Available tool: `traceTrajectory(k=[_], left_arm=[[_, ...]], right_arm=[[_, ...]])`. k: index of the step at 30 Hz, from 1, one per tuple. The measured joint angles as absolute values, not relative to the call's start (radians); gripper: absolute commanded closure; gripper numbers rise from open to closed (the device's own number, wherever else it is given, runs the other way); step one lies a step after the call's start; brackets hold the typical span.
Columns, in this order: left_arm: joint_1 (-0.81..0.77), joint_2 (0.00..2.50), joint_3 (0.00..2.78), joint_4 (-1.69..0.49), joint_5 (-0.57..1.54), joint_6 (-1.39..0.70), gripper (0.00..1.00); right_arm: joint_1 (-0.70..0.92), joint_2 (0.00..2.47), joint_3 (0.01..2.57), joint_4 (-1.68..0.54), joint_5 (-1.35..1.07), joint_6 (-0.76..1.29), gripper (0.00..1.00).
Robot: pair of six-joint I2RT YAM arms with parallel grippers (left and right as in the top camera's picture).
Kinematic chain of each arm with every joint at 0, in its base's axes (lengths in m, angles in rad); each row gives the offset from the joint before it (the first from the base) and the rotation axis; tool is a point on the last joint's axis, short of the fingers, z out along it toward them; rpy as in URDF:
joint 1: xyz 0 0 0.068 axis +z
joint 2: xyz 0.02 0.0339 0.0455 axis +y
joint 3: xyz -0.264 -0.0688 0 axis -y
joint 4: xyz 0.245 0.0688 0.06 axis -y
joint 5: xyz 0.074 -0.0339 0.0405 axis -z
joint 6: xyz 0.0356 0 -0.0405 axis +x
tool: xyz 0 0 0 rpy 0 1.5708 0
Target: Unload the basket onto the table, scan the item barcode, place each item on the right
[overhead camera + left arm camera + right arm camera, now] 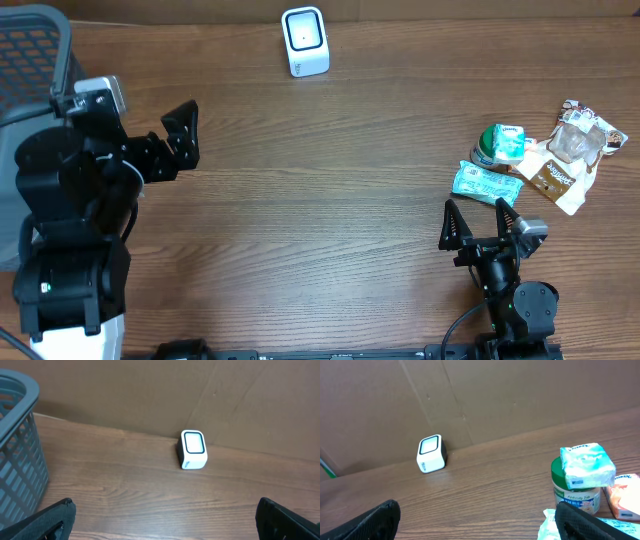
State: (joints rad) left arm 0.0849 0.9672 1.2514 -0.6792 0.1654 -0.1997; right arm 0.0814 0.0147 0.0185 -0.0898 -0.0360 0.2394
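Observation:
The white barcode scanner (305,42) stands at the table's far edge, its dark-rimmed window facing up; it also shows as a scanner (192,450) and a scanner (431,454) in the wrist views. The items lie at the right: a green-lidded cup (492,152) with a teal pack (508,140) on top, and a flat teal packet (487,183). My right gripper (480,220) is open just in front of the flat packet, holding nothing. My left gripper (188,133) is open at the far left, pointing toward the scanner, with nothing in it.
A grey mesh basket (30,60) stands at the back left corner beside the left arm. A brown-and-white packet (553,178) and a clear bag (585,135) lie right of the cup. A brown cardboard wall (150,395) backs the table.

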Motion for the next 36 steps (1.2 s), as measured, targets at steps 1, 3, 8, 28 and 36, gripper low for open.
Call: traceTrajectory(k=[1, 3, 8, 28, 36], left_arm=[[0.085, 0.963, 1.250, -0.679, 0.165, -0.200, 0.00], [0.085, 0.957, 1.250, -0.672, 0.167, -0.200, 0.00], [0.085, 0.956, 1.250, -0.656, 0.184, -0.200, 0.00], [0.085, 1.003, 1.250, -0.584, 0.259, -0.246, 0.00], [0.085, 1.003, 1.250, -0.530, 0.303, -0.259, 0.01]], right_arm=[[0.081, 0.015, 0.019, -0.090, -0.036, 0.239, 0.00], [0.081, 0.015, 0.019, -0.091, -0.036, 0.239, 0.00], [0.081, 0.015, 0.019, -0.089, -0.036, 0.239, 0.00], [0.081, 0.015, 0.019, -0.090, -0.036, 0.239, 0.00], [0.081, 0.015, 0.019, -0.089, -0.036, 0.239, 0.00]])
